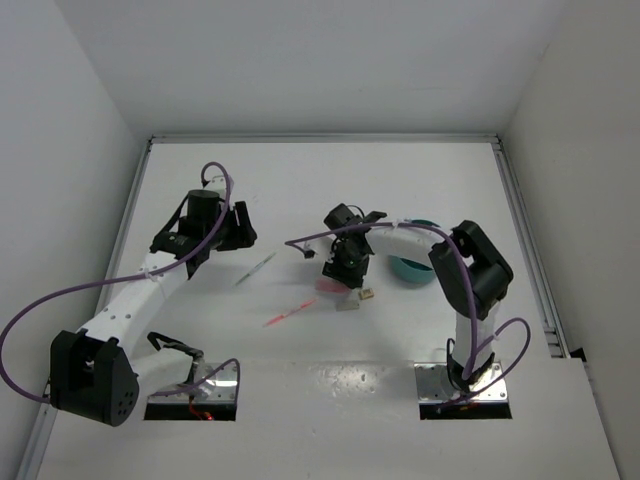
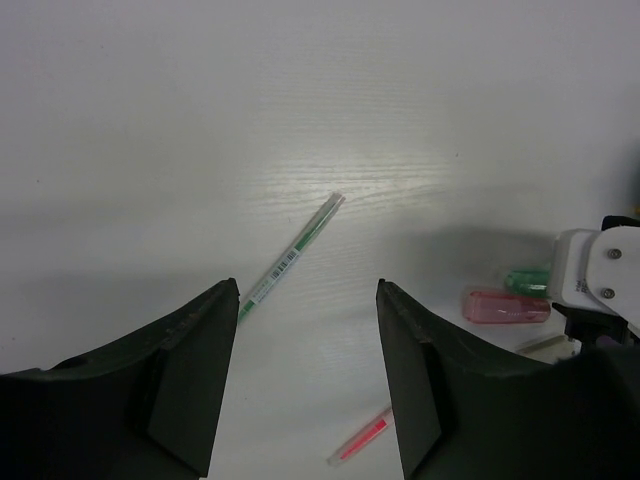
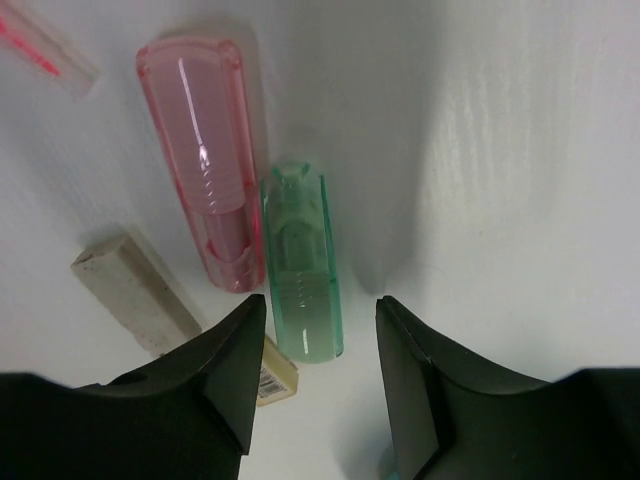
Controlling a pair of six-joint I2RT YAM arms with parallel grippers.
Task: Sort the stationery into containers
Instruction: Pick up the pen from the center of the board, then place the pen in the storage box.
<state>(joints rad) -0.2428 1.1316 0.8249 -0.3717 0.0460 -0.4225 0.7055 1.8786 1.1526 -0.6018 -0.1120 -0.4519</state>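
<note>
Well, the green stick [image 3: 303, 265], lying flat just beside the pink stick [image 3: 213, 160], looks light, rigid and slippery, so I'd pinch it mid-length with my right gripper [image 3: 320, 308], jaws spread wide either side.

The pink stick [image 3: 205, 170] and the green stick [image 3: 300, 270] were of clear, glossy plastic, smooth and catching the light. The grey block [image 3: 135, 290] beside them looked matt and grainy. The white table [image 2: 150, 120] was smooth, with a soft sheen and a faint grain. The fingers [image 3: 215, 390] of the right gripper [image 3: 320, 305] were matt black plastic, as were those of the left gripper [image 2: 308, 295]. The green pen [image 2: 292, 252] had a clear plastic barrel bearing a printed label.
</note>
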